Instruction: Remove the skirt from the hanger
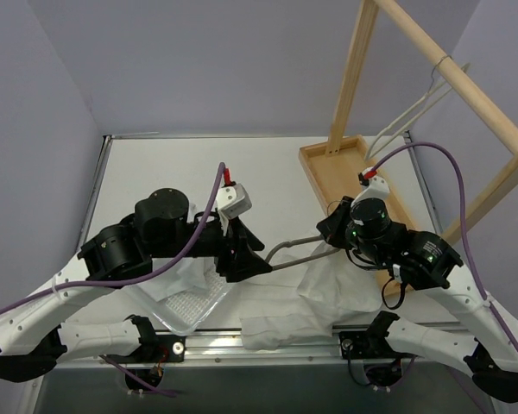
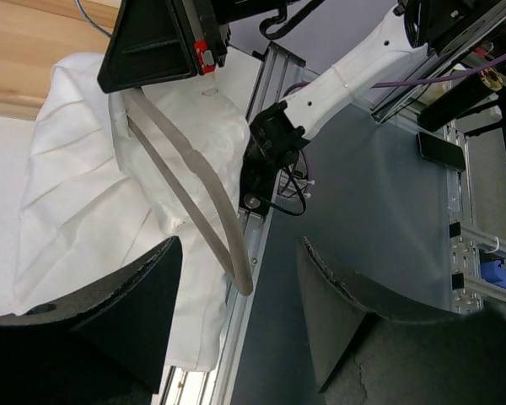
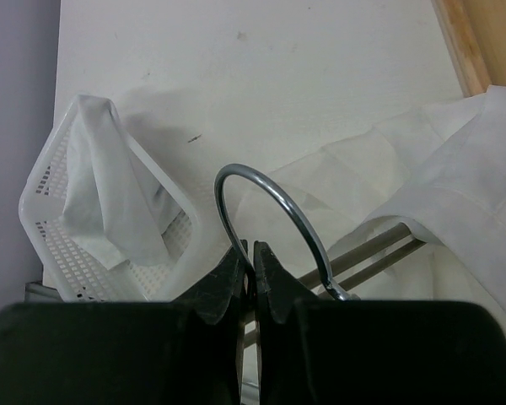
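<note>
A grey hanger (image 1: 300, 247) is held above the table's front, with a white skirt (image 1: 328, 289) draped from it onto the table. My right gripper (image 1: 330, 230) is shut on the hanger's metal hook (image 3: 274, 207). The hanger's bars (image 3: 379, 253) and the skirt (image 3: 455, 160) show beyond the right gripper (image 3: 254, 257). My left gripper (image 1: 257, 259) is open at the hanger's left end. In the left wrist view the hanger's rounded end (image 2: 223, 245) lies between the open fingers of the left gripper (image 2: 239, 257), touching neither, with the skirt (image 2: 76, 194) to its left.
A white mesh basket (image 1: 190, 304) holding white cloth sits at the front left, also in the right wrist view (image 3: 63, 232). A wooden rack with a tray base (image 1: 341, 168) stands at the right, a white hanger (image 1: 414, 108) on its rail. The table's metal front rail (image 2: 257, 211) is close below.
</note>
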